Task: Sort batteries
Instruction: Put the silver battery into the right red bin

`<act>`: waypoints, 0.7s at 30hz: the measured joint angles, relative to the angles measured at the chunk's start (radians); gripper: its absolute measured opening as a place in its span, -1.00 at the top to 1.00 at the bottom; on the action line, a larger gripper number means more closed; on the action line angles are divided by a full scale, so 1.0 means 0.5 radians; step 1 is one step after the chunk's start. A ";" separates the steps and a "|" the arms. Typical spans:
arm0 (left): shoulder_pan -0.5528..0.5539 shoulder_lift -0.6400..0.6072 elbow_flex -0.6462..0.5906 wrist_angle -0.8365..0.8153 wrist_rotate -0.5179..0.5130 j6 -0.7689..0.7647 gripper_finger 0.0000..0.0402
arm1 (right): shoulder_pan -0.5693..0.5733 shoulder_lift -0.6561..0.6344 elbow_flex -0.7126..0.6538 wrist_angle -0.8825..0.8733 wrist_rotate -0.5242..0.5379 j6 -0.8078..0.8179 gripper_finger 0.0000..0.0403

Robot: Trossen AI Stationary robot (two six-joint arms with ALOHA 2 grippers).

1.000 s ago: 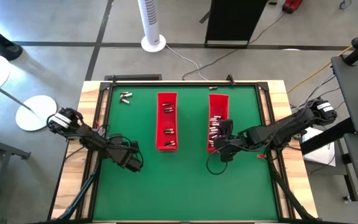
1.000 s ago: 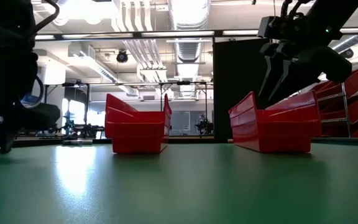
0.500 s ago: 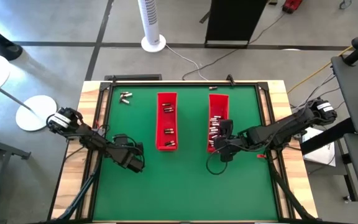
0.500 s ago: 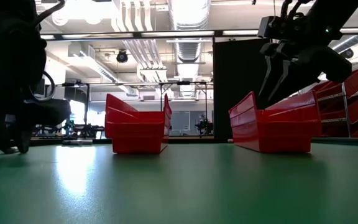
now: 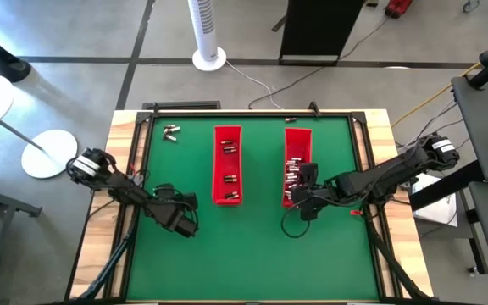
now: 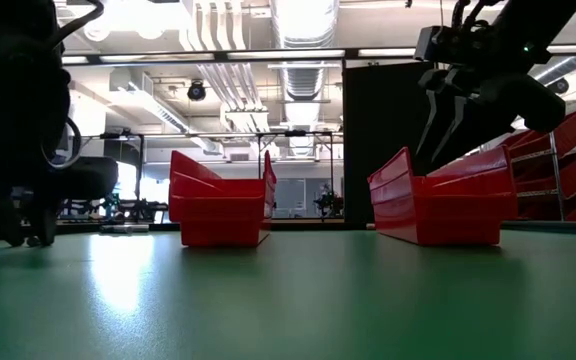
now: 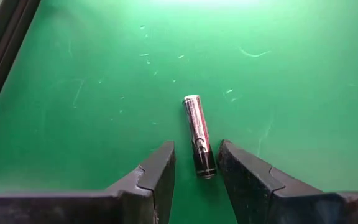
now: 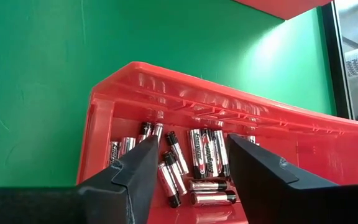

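The loose battery (image 7: 198, 135) lies on the green table (image 5: 252, 254), its dark end between the open fingers of the left gripper (image 7: 196, 169) — untouched. It looks light, rigid, smooth and prone to roll, so pinch it across the barrel mid-length. The right gripper (image 8: 191, 168) hangs open and empty above the right red tray (image 5: 297, 140). Two trays; a few more batteries (image 5: 171, 131) lie near the far-left corner.
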 joint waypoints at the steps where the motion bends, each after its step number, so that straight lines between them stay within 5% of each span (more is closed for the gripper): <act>1: -0.001 0.017 0.000 -0.001 -0.008 -0.003 0.43 | 0.000 0.000 0.000 -0.001 0.000 0.001 0.08; 21: 0.024 0.176 0.066 -0.030 -0.139 0.002 0.51 | 0.001 0.000 0.069 0.008 0.002 -0.002 0.10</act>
